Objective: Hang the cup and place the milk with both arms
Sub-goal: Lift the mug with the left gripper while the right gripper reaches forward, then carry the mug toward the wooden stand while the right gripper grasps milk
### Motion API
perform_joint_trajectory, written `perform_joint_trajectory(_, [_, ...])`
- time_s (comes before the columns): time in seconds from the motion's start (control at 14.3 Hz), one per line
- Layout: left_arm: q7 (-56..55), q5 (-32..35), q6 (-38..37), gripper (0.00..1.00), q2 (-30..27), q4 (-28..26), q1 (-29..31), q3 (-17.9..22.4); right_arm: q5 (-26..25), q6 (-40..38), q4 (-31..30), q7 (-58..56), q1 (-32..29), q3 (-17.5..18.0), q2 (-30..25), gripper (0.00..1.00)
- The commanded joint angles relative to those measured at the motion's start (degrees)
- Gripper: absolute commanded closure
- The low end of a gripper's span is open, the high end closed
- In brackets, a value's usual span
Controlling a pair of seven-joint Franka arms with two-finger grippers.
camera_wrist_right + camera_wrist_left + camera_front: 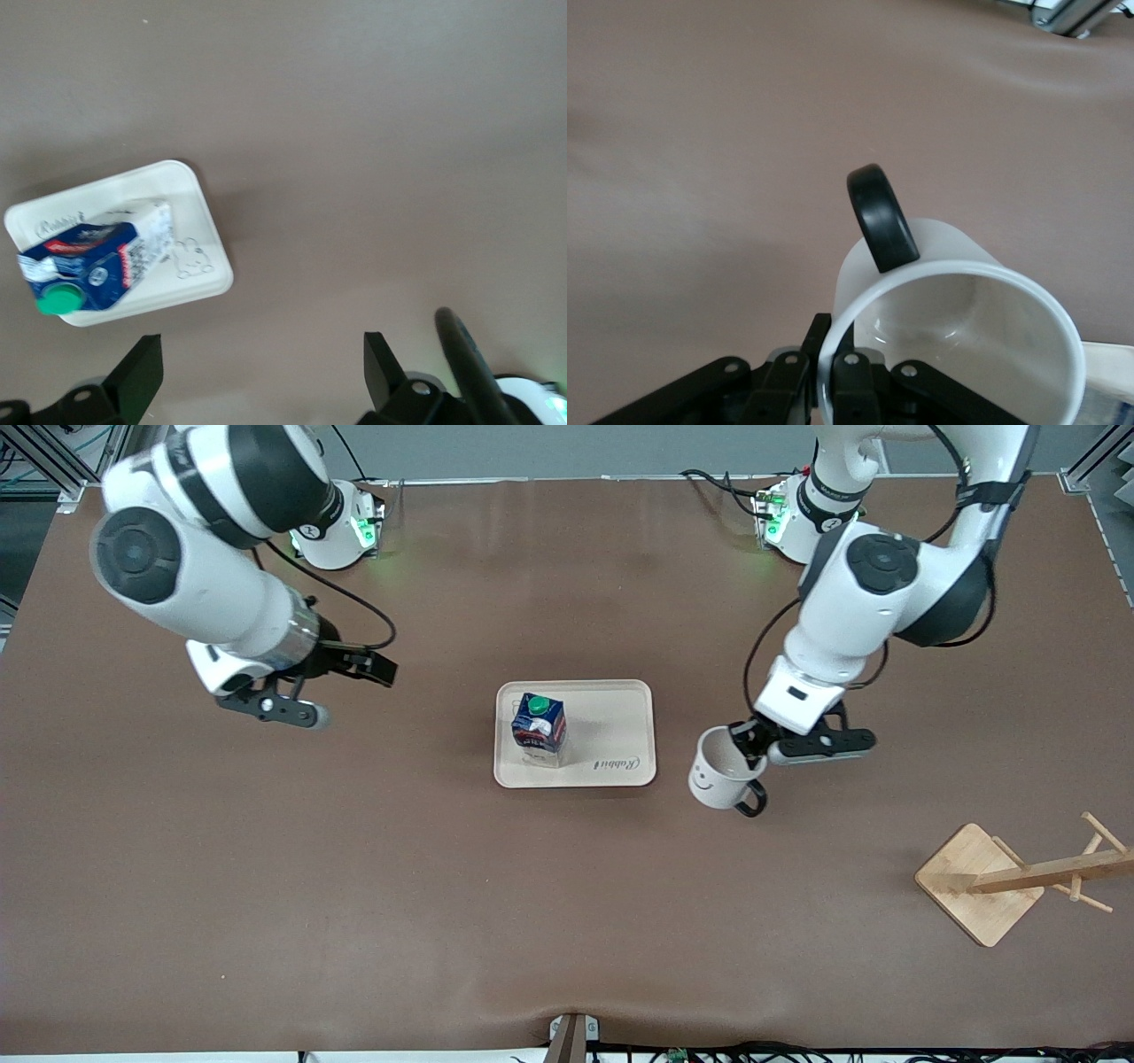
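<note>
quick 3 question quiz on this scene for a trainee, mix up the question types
1. True or false: the milk stands upright on the tray.
2. What does the left gripper hold, and by which part?
3. Multiple choice: the right gripper is A) shut on the milk, B) open and holding nothing, over bare table toward the right arm's end, C) resting on the tray.

Key
1. True.
2. The cup, pinched at its rim, handle pointing away from the fingers; the wooden rack has nothing hanging on it.
3. B.
</note>
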Motion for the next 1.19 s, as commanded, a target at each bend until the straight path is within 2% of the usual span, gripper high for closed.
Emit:
perform_joint_trajectory(0.0, [8.92, 1.07, -2.79, 1.00, -2.85, -0.39, 4.84, -0.40, 1.16, 4.69, 0.02, 6.60, 3.55, -0.53, 2.32, 0.00])
perform_joint_trajectory(0.21, [23.25, 0.98, -4.19, 1.00, -5.31, -0.22, 11.70, -0.67, 1.08, 9.35, 0.54, 8.90, 6.01, -0.53, 4.87, 0.00])
perform_joint_trajectory(0.49, [41.17, 0.28, -14.99, 1.00, -5.76, 5.22, 18.47, -0.49, 1.16, 15.06, 0.90, 8.99, 8.38, -0.53, 8.03, 0.00])
perform_joint_trajectory(0.63, [49.19, 0.10, -17.55, 1.00, -5.32, 6.99, 21.81, -0.49, 1.08, 18.23, 1.16, 9.69, 9.53, -0.53, 9.96, 0.00])
perform_joint_trajectory(0.84, [58.69, 0.10, -18.00, 1.00, -5.05, 8.39, 25.86, -0.49, 0.99, 22.28, 2.12, 14.07, 11.90, -0.53, 12.60, 0.00])
perform_joint_trajectory(1.12, [66.61, 0.10, -18.00, 1.00, -1.37, 13.57, 29.73, -0.49, -0.24, 22.37, 5.29, 17.34, 15.33, -0.61, 16.56, 0.00])
